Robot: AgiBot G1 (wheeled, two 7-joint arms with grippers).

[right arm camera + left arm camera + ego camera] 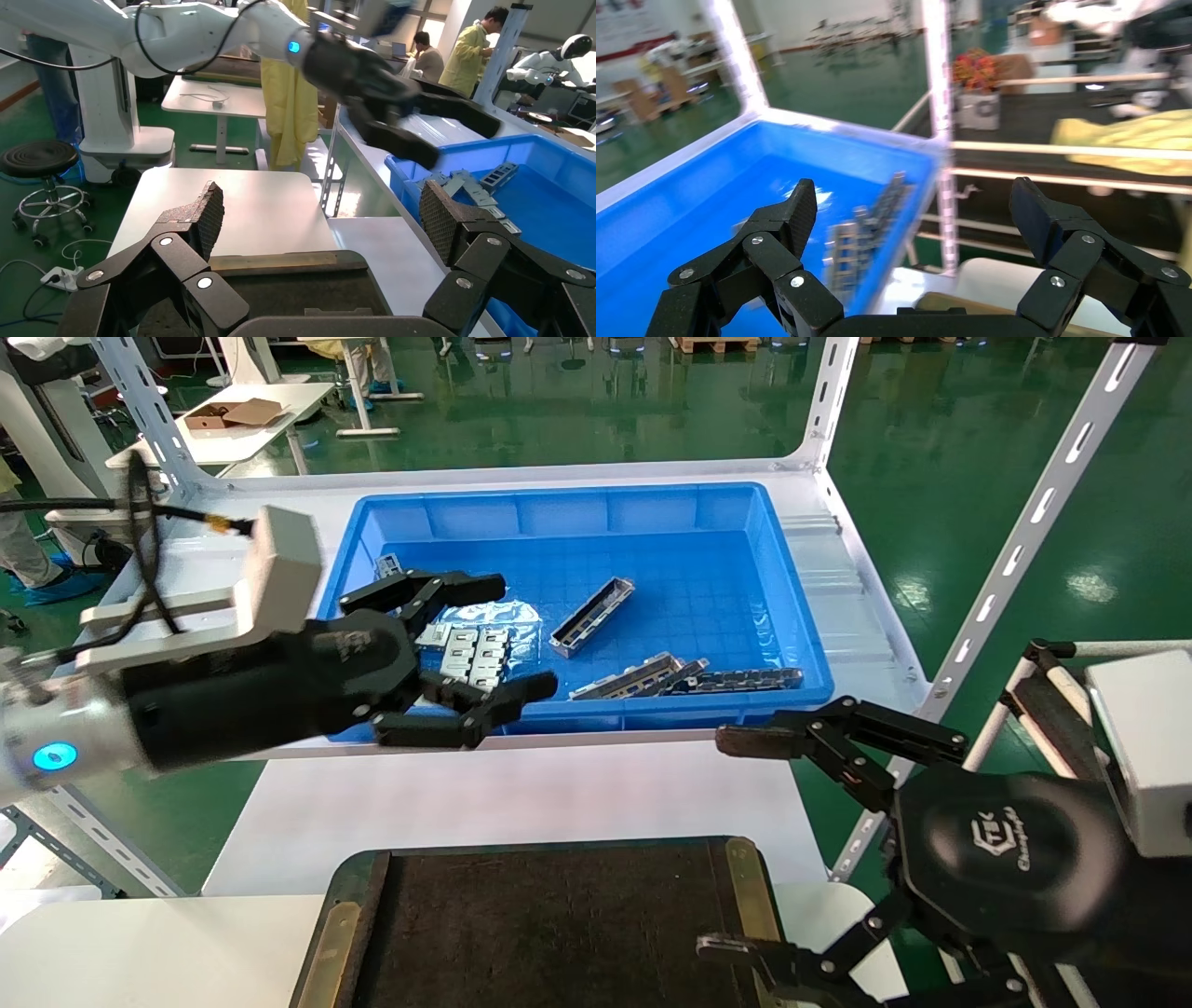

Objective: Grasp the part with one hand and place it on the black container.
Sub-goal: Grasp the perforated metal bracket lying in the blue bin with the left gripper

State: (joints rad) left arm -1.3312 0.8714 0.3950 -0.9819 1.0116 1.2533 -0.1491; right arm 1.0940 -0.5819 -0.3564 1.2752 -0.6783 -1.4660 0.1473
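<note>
Part (592, 616) (slim grey slotted trough) lies in blue bin (792, 617); both jaws released.

Inside the blue bin (792, 617), the part (592, 616) lies apart from other pieces, floor bare around it.

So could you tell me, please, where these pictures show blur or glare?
Head view: mostly sharp, with lamp glare on the green floor. Left wrist view: the blue bin and the frame are smeared by motion, while the left hand stays crisp. Right wrist view: mostly sharp.
</note>
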